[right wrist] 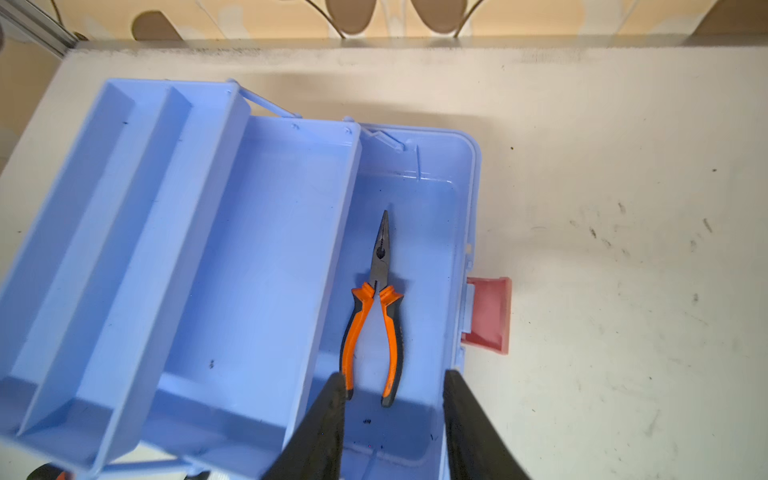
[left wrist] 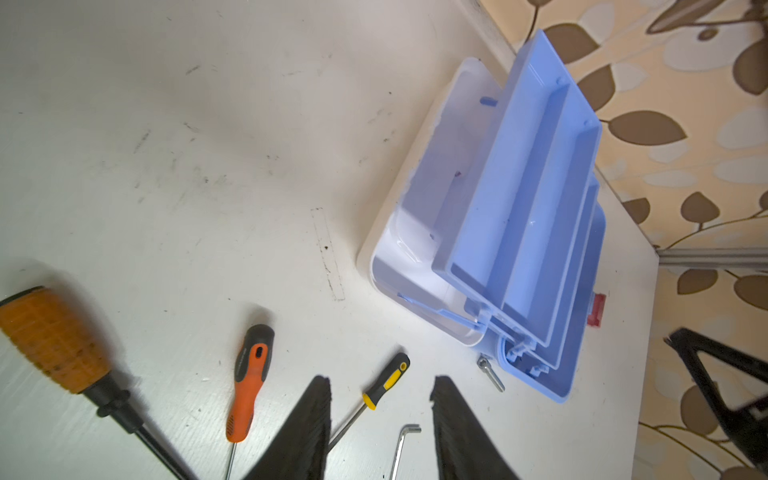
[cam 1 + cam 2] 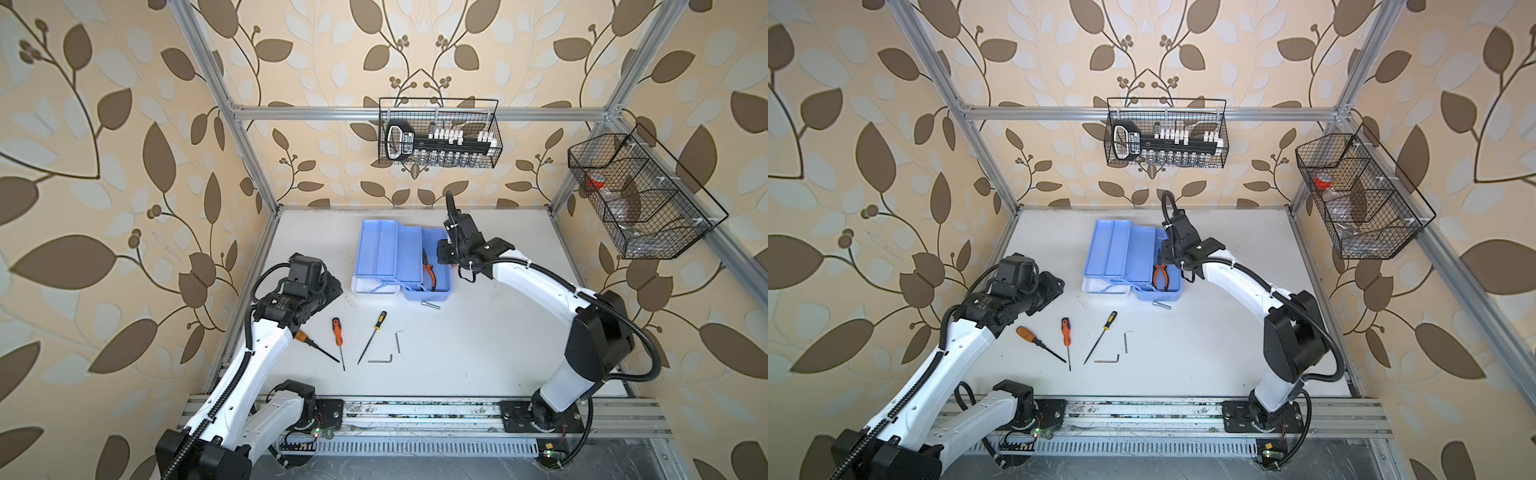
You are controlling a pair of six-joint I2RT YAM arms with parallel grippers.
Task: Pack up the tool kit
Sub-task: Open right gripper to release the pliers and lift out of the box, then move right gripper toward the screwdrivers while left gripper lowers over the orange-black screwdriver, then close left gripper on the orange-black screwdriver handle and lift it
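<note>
Left gripper (image 2: 381, 380) in shot, black fingers (image 2: 309, 419) spread apart, nothing pinched between them. On the scuffed white table (image 2: 208, 124) there's a loose row of tools: a fat orange-handled screwdriver with a black shaft (image 2: 89, 380), an orange-and-black-handled screwdriver (image 2: 248, 382), and a slim yellow-and-black screwdriver (image 2: 392, 372) whose shaft runs behind one finger. A silver hex key (image 2: 401, 449) shows in the gap between the fingers. Beyond them the light blue tiered plastic case (image 2: 528, 187) stands open, trays stepped up over its flat white lid (image 2: 432, 166), pinkish-red latch (image 2: 597, 309) on its far side. A silver bolt (image 2: 491, 374) lies just beside the case's corner.
</note>
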